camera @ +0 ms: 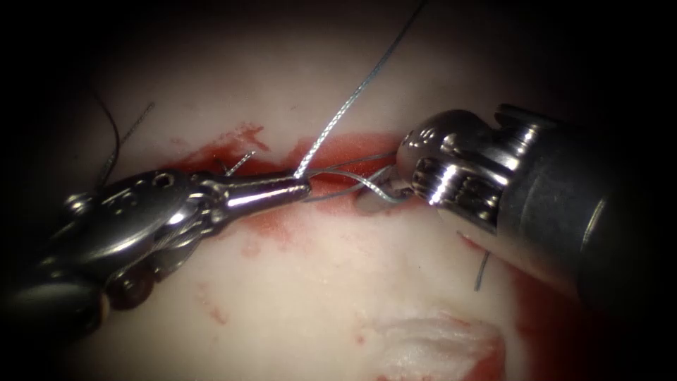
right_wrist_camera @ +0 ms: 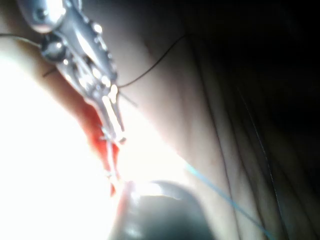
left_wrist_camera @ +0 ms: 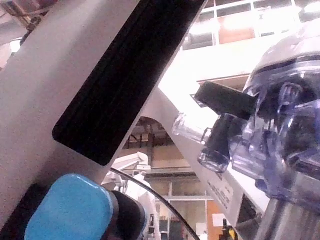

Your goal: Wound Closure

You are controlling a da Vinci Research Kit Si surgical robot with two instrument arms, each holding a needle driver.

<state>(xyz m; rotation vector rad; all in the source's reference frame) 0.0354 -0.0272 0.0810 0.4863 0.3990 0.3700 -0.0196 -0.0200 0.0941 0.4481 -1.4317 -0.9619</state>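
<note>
Two tools are in view: the left tool (camera: pixel 300 188) at the left of the endoscope frame and the right tool (camera: pixel 409 185) at the right. One long thread (camera: pixel 352 95) runs to the top of the frame. Three short cut ends of thread (camera: pixel 130 130) show: upper left, centre (camera: pixel 241 162) and lower right (camera: pixel 482 270).

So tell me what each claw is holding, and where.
Left claw is shut on the thread, right at its tip over the cut. Right claw's hold cannot be told.
</note>
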